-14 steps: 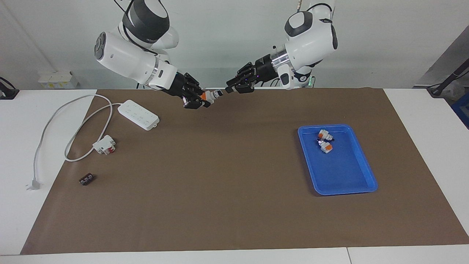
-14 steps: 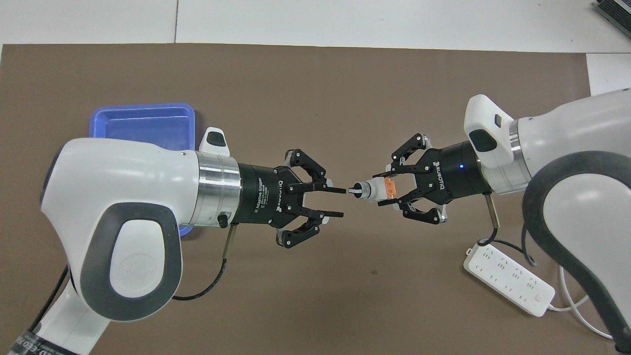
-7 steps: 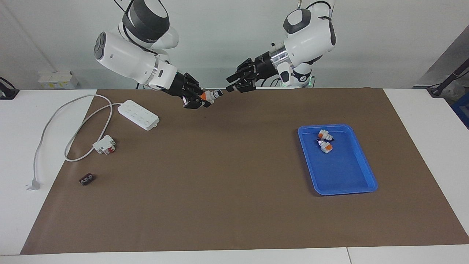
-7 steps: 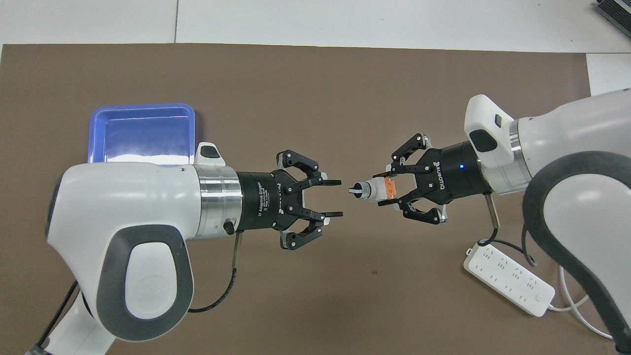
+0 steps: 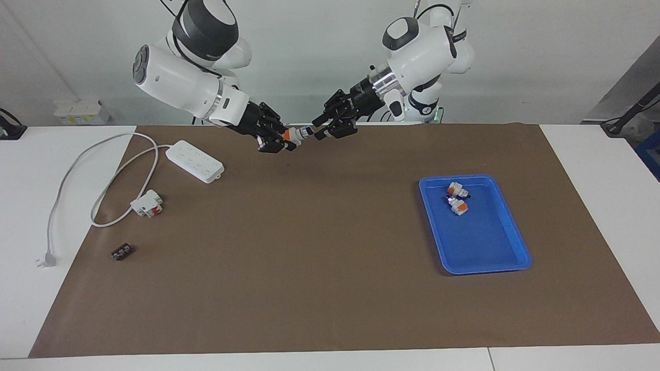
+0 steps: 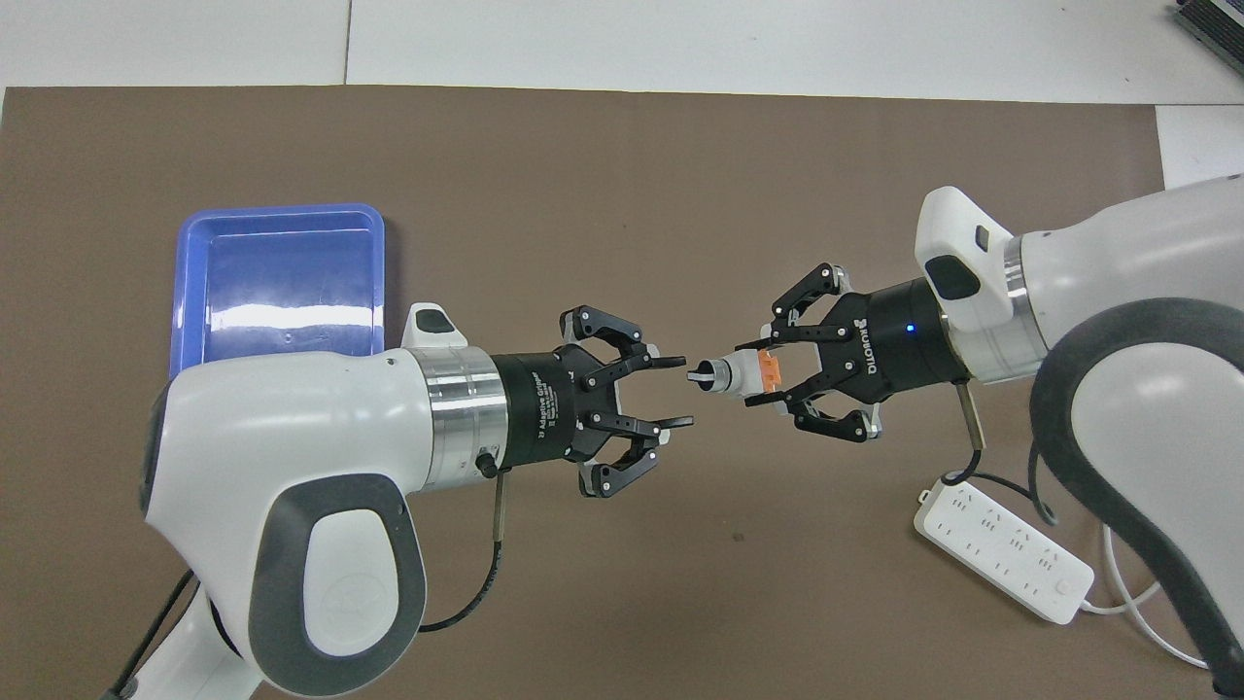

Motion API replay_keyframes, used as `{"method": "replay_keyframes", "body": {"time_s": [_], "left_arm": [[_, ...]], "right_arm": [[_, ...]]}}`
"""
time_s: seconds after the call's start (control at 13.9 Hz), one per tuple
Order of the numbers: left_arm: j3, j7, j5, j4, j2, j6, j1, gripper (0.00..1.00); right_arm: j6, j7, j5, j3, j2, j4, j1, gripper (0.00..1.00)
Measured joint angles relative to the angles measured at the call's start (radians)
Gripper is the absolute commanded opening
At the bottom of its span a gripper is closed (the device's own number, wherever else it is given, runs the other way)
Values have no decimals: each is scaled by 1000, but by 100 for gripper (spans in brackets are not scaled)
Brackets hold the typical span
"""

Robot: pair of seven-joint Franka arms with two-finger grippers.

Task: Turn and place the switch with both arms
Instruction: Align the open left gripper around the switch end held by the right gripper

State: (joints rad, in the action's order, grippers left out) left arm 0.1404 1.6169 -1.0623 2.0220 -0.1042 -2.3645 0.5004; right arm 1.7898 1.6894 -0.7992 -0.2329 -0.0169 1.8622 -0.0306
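The switch (image 5: 295, 134) (image 6: 741, 374) hangs in the air over the brown mat, near the robots' edge of the table. Its orange block sits between the fingers of my right gripper (image 5: 282, 138) (image 6: 754, 374), which is shut on it. The black knob tip points at my left gripper (image 5: 316, 132) (image 6: 684, 392). That gripper is open, and its two fingertips stand level with the knob, just short of its tip. I see no contact between them.
A blue tray (image 5: 484, 247) (image 6: 277, 272) toward the left arm's end holds two more switches (image 5: 457, 190) (image 5: 458, 207). Toward the right arm's end lie a white power strip (image 5: 195, 161) (image 6: 1001, 554) with its cable, a white-and-red block (image 5: 147, 203) and a small black piece (image 5: 122, 252).
My left gripper has opened a little wider and moved in toward the switch's knob tip, its arm swinging round. The right gripper and the switch have stayed still.
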Motion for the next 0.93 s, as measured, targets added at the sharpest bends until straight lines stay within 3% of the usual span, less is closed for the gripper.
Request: {"method": "replay_keyframes", "body": {"time_s": [0.72,0.93], "left_arm": [[4,39,0,0,-11,-63,33,47],[5,43,0,1,-11,-79,44,36]], "right_arm": [[1,0,0,0,0,2,0,0],[1,0,0,0,0,2,0,0]]}}
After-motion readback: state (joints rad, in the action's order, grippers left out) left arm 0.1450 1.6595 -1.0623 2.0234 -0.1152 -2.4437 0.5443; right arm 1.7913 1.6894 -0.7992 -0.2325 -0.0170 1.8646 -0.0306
